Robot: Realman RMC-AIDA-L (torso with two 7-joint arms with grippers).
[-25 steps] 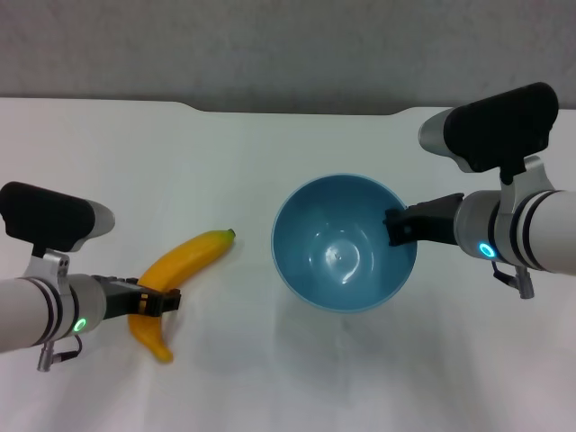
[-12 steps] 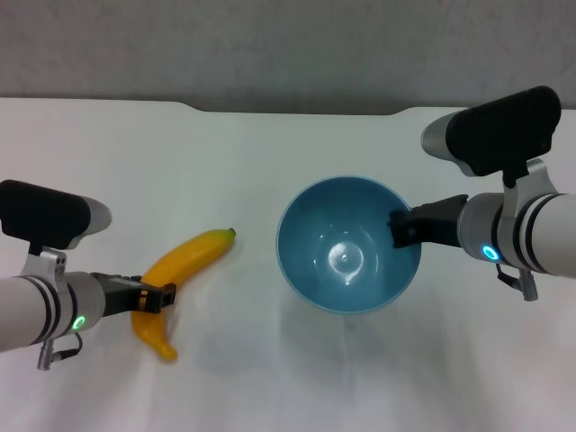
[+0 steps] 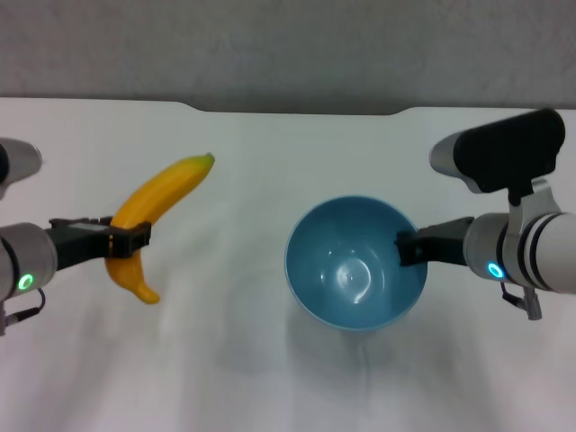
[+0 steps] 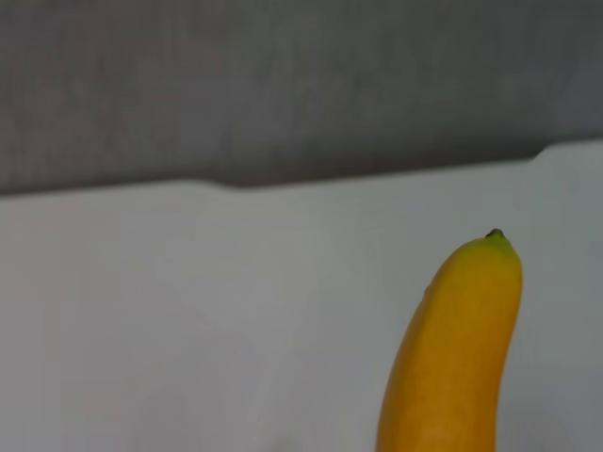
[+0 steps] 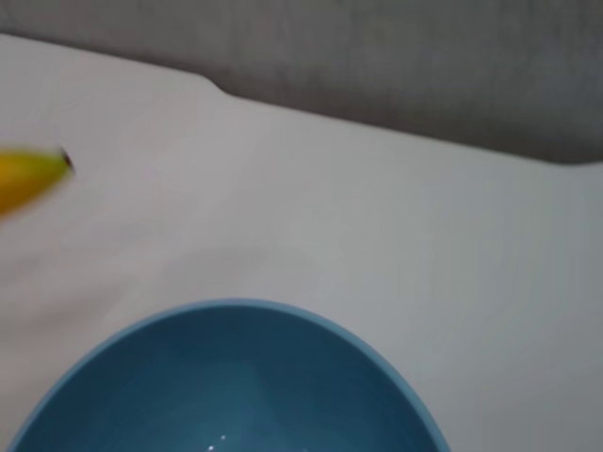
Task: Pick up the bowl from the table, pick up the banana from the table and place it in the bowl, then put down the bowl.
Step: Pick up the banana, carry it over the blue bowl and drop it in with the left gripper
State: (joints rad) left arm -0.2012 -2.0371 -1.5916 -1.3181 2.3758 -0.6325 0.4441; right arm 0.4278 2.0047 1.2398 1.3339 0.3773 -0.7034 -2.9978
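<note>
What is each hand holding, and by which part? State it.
The left hand grips the banana near its lower, stem-side end, lifted off the table. The right hand holds the bowl by its right rim.

The left gripper [image 3: 126, 239] clamps the yellow banana [image 3: 155, 205] near its lower end, green tip pointing up and away. The right gripper [image 3: 407, 249] grips the right rim of the light-blue bowl [image 3: 355, 264] over the white table [image 3: 270, 153], well apart from the banana.
</note>
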